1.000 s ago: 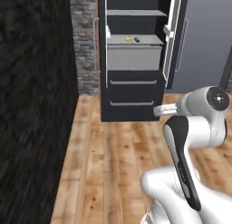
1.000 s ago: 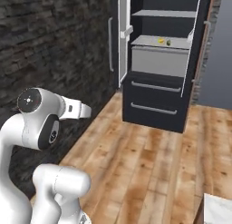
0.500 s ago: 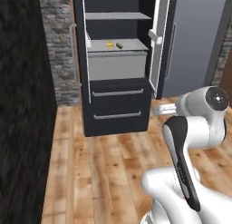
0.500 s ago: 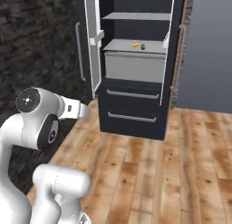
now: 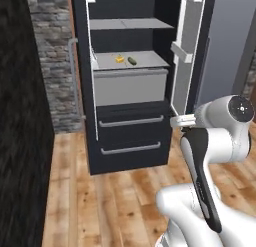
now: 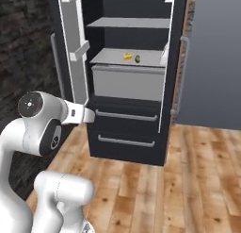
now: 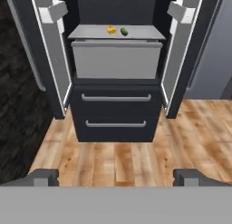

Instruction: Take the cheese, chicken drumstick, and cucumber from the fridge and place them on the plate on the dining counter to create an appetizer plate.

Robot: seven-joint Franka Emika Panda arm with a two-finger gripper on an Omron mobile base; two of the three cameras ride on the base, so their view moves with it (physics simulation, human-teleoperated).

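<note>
Early in the task: fridge (image 5: 130, 116) already open, both doors swung wide, with cheese (image 7: 111, 30) and cucumber (image 7: 124, 32) lying side by side, close but apparently apart, on the light grey shelf (image 7: 136, 33) above the big grey drawer (image 7: 117, 60). No drumstick to be made out on that shelf; cannot tell where it sits. Nothing lifted yet, by the look of things, so all three fetches and placings judged still to do. Gripper (image 7: 116, 177) low and well back from the fridge, over the wooden floor (image 7: 122, 159), jaws spread as wide as they go and holding nothing. As for room: open floor between arm and fridge front, nothing in the way of a straight approach. Tighter higher up: shelf boxed in by the two doors with their white bins (image 7: 179, 12) jutting inward on either side, and by a second shelf (image 6: 129, 22) overhead, leaving a shallow slot to reach into. Both items near the middle of the shelf and somewhat back from its front lip, so a level reach over the drawer's top edge likely needed. Dark wall (image 5: 20, 141) close on the left of the fridge, grey panel (image 6: 212, 57) on the right, both clear of the central lane
</note>
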